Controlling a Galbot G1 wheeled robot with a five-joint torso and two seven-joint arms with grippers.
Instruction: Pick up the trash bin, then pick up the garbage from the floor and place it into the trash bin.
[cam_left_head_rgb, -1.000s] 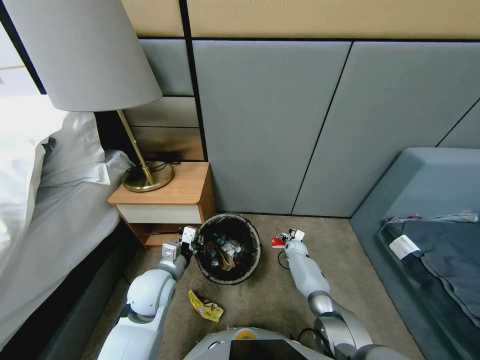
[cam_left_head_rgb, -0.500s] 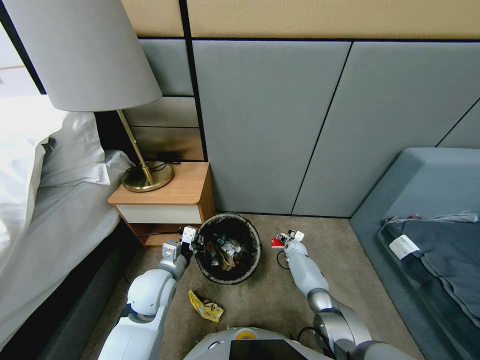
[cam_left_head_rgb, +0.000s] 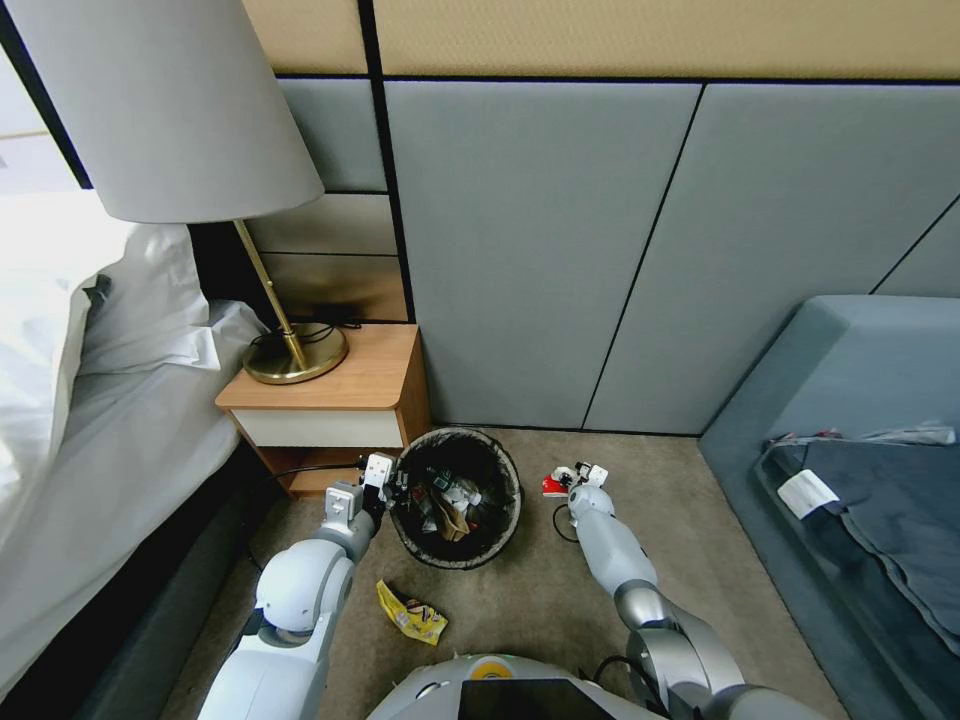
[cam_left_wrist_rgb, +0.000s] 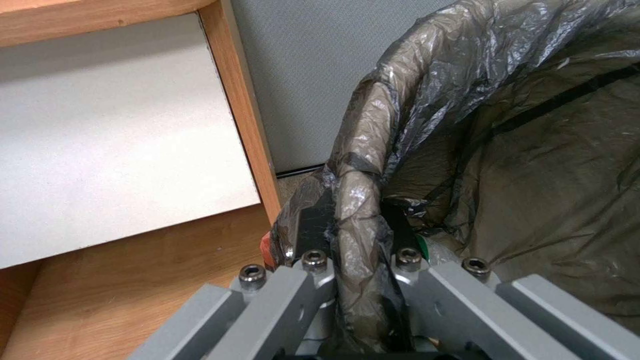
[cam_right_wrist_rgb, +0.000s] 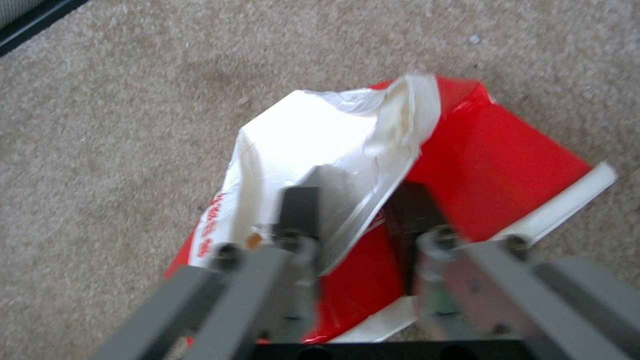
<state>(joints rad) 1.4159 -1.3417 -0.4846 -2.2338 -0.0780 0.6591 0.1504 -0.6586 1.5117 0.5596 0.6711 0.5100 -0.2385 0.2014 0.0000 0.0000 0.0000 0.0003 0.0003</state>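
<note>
I am crouching over a carpeted floor (cam_left_head_rgb: 520, 600) beside a wooden nightstand (cam_left_head_rgb: 335, 395), both arms reaching forward and down. My left arm is bending at the elbow, and my left gripper (cam_left_wrist_rgb: 357, 240) is clamping the bag-wrapped rim of the trash bin (cam_left_head_rgb: 455, 497), one finger outside the rim and one inside, pressing the dark liner between them. The bin is standing upright on the carpet just beside the nightstand's corner, with wrappers and scraps already lying inside it. My right arm is stretching out nearly straight to the other side of the bin, its wrist angling down to the floor near the wall. There my right gripper (cam_right_wrist_rgb: 353, 210) is straddling a raised fold of a red-and-white wrapper (cam_right_wrist_rgb: 427, 165), its fingers narrow and one on each side of the fold; the wrapper is lying against the carpet. A yellow wrapper (cam_left_head_rgb: 410, 612) is lying on the floor near my left elbow, apart from the bin.
</note>
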